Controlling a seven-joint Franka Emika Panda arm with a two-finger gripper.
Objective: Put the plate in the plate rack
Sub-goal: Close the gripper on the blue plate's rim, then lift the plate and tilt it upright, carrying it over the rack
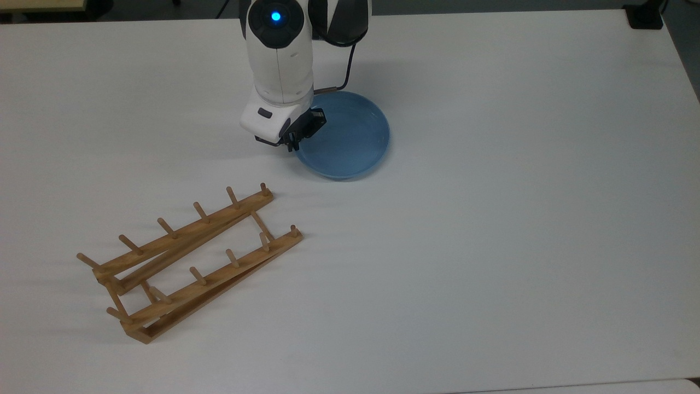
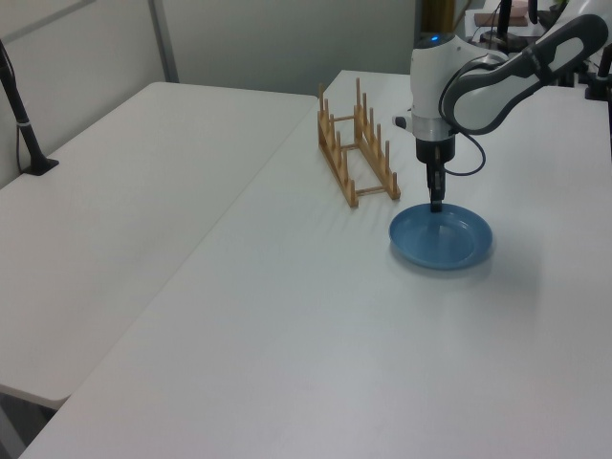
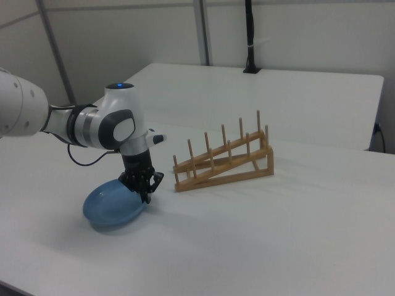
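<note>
Gripper: we see the gripper (image 1: 293, 143) pointing straight down at the plate's rim, on the side facing the rack; its fingers are clenched on that rim, one inside and one outside, as the right view (image 3: 146, 192) shows best.
Plate: the plate (image 1: 350, 137) is light blue and shallow. In the right view (image 3: 111, 206) its gripped edge sits a little higher than the opposite edge, which rests on the table. It lies nearer the table's far edge in the top view, about midway along it.
Plate rack: the plate rack (image 1: 188, 262) stands on the table well apart from the plate, toward the near left corner in the top view, its pegs upright and bare (image 2: 359, 143).
Table: we see a white table (image 1: 492, 219) carrying both things.
Arm: the white arm (image 2: 497, 86) reaches in above the plate, with a blue light on top.
</note>
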